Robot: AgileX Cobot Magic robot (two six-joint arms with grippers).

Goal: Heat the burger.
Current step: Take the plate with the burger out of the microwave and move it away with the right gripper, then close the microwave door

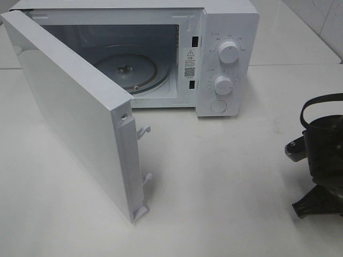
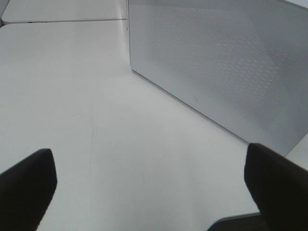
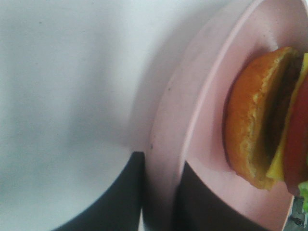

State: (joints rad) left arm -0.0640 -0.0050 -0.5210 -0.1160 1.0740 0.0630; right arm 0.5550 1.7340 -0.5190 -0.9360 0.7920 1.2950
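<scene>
1. A white microwave (image 1: 214,48) is seen at the back of the white table (image 1: 225,187), its door (image 1: 75,118) swung fully open toward the front.
2. Inside the microwave cavity only a round glass turntable (image 1: 136,69) is seen; nothing is placed on it.
3. Two round knobs (image 1: 229,53) and a round button are carried on the panel to the right of the cavity.
4. The burger (image 3: 269,120) is shown only in the right wrist view, resting on a pink plate (image 3: 202,115). Its browned bun, a dark patty, a yellow slice, a red layer and a scrap of green are visible.
5. The right tool (image 3: 159,192) is clamped on the rim of the pink plate: one dark finger is seen under the rim and one over it, with the rim pinched between them. The burger itself is not touched by the fingers.
6. In the high view the right arm (image 1: 321,155) is seen at the right edge, well apart from the microwave; plate and burger are not visible there.
7. The left tool (image 2: 154,187) is held with its fingers (image 2: 29,183) far apart above the bare table, nothing between them, near the outer face of the open door.
</scene>
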